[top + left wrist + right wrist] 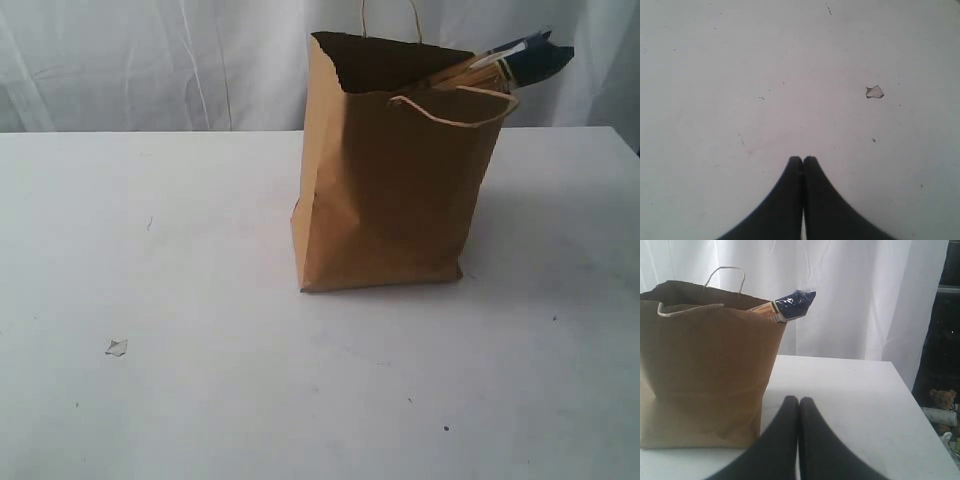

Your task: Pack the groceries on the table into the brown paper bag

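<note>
Both claws are clenched with nothing in them. Left claw: dark fingers pressed tip to tip, hanging above the white surface, with a small pale flake lying on the surface near it. Right claw: pinched flat together the same way, well above the surface and just beside the brown paper bag; no contact as far as the wrist view shows. The bag stands upright on the surface, centre-right in the exterior view, mouth open, top edge jagged. Pale cord handles: the near one is flopped over the front wall, the far one stands up. Long noodle packet is in the bag, leaning at a slant, its dark blue end sticking out past the rim at the bag's right corner. The rest of the bag's inside is in shadow, so I can't tell the contents. White curtain hangs behind the surface. A teddy bear sits off past the surface's side edge, well apart from the bag.
</note>
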### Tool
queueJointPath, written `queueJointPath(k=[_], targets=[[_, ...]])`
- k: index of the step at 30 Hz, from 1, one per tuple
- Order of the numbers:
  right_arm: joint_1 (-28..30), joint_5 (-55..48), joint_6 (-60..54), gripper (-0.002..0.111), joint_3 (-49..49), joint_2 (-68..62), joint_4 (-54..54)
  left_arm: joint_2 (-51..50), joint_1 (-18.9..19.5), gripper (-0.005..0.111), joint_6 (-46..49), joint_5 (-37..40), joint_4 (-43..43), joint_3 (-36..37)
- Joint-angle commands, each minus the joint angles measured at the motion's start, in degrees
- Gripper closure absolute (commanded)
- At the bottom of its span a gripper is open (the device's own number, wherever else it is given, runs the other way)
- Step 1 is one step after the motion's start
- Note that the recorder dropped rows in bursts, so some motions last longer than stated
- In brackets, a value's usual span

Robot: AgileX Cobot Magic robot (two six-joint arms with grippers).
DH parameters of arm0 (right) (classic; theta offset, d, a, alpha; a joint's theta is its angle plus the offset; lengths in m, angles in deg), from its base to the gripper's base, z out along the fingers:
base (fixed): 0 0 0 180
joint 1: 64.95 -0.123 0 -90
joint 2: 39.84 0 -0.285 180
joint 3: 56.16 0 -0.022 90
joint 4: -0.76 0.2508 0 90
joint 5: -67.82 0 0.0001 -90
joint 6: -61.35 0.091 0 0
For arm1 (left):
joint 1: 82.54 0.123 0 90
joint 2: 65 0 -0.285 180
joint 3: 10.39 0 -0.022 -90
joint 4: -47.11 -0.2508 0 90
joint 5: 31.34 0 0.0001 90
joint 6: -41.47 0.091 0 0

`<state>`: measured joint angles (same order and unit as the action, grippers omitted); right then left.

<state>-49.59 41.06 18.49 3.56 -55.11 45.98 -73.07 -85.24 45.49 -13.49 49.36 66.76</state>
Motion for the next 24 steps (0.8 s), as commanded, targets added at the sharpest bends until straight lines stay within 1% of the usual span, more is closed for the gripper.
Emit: queueJointPath(k=[1, 14, 17, 18, 20, 21, 24], targets=[[0.0, 0.2, 0.2, 0.108, 0.3, 0.2, 0.3, 0.3, -0.2, 0.107, 0.6, 1.5, 1.1, 0.1], [0.0, 0.1, 0.2, 0.108, 0.3, 0.6, -0.3, 0.3, -0.2, 0.107, 0.8, 1.5, 1.1, 0.1], [0.2, 0.8, 1.0, 0.108, 0.3, 1.0, -9.8, 0.3, -0.2, 0.107, 0.8, 1.5, 1.1, 0.1], [0.2, 0.8, 3.4, 0.108, 0.3, 1.2, -14.9, 0.3, -0.2, 0.107, 0.8, 1.5, 1.1, 0.1], [0.2, 1.8, 10.9, 0.108, 0.3, 1.5, -23.4, 0.3, -0.2, 0.107, 0.8, 1.5, 1.1, 0.1], [0.2, 2.9, 17.5, 0.108, 0.3, 1.9, -28.6, 0.3, -0.2, 0.107, 0.8, 1.5, 1.1, 0.1], [0.0, 4.2, 30.1, 0.108, 1.0, 2.1, -41.6, 0.3, -0.2, 0.107, 0.8, 1.5, 1.1, 0.1]])
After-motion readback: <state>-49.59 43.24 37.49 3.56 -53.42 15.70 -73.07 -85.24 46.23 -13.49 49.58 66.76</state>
